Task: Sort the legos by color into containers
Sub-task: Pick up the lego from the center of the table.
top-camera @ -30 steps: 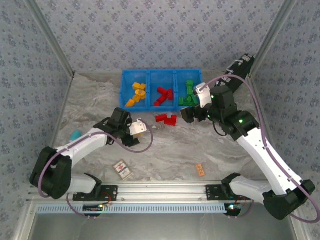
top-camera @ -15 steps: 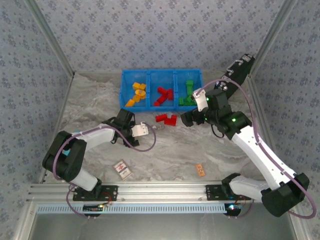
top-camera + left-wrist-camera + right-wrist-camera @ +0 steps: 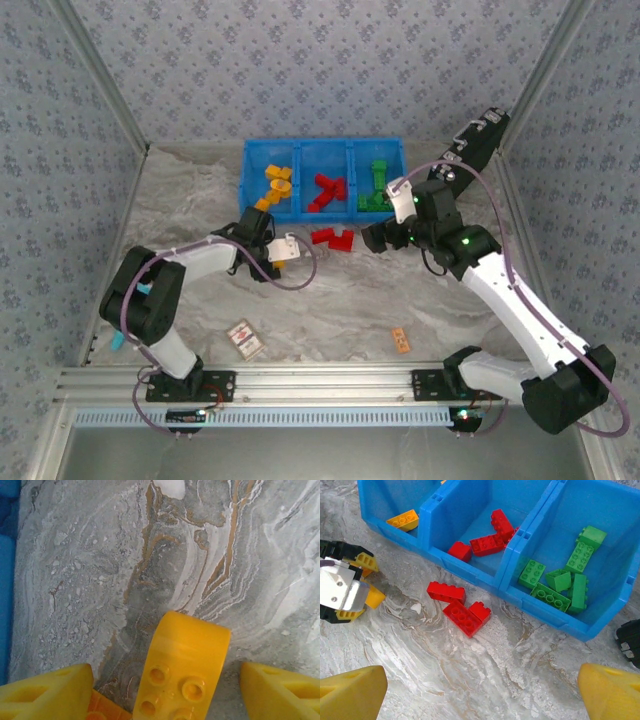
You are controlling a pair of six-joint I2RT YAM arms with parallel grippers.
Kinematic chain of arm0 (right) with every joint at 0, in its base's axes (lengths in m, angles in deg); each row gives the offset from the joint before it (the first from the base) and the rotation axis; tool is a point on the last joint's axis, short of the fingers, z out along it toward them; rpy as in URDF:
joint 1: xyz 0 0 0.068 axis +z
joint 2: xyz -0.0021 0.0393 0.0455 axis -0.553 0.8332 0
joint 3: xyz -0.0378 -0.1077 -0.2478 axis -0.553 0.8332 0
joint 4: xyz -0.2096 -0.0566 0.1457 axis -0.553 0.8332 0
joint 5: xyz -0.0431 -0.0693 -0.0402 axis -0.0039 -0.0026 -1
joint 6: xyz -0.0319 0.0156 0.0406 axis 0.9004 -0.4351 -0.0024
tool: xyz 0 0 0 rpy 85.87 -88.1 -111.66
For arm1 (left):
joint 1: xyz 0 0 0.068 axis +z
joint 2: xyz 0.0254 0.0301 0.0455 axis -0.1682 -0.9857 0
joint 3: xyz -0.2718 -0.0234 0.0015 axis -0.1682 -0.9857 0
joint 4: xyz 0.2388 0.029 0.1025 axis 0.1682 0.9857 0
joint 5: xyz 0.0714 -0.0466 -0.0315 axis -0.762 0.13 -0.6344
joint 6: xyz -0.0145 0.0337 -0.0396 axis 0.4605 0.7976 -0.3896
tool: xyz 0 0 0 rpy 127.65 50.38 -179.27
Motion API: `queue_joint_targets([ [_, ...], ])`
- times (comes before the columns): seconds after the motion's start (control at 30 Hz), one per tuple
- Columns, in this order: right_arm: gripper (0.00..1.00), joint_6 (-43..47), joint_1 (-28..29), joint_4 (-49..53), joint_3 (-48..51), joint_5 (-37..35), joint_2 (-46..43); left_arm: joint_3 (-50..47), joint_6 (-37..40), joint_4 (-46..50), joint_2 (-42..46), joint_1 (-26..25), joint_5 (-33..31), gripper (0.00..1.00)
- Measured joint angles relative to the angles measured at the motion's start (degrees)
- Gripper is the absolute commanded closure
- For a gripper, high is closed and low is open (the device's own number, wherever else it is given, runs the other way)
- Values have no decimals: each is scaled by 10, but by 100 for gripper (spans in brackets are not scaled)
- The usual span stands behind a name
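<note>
1. The left pincer (image 3: pixel 165 672) is open around an orange-yellow plastic brick (image 3: pixel 185 650), with the bright blue three-compartment plastic bin (image 3: pixel 540 609) just beyond it.
2. The right pincer (image 3: pixel 480 690) gapes wide and empty. Loose red plastic bricks (image 3: pixel 460 607) lie just ahead of it, outside the bin.
3. The compartments already hold orange, red and green bricks apart, so I judge the task nearly finished.
</note>
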State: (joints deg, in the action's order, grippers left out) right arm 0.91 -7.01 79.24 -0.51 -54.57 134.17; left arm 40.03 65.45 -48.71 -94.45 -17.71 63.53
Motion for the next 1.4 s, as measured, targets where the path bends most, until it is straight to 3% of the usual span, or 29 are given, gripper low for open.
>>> queue_joint_targets([
  [0.1,0,0,-5,-3,0,4,1,22,4,17,-18,6,5,31],
  [0.43,0,0,-16,-8,0,6,4,80,7,94,-58,15,35,43],
  [0.9,0,0,-25,-8,0,8,4,79,-43,119,-53,15,41,68],
  [1.23,0,0,-27,-8,0,8,4,76,-102,127,18,15,27,68],
  [1.4,0,0,-27,-8,0,9,5,145,-134,94,33,15,3,68],
])
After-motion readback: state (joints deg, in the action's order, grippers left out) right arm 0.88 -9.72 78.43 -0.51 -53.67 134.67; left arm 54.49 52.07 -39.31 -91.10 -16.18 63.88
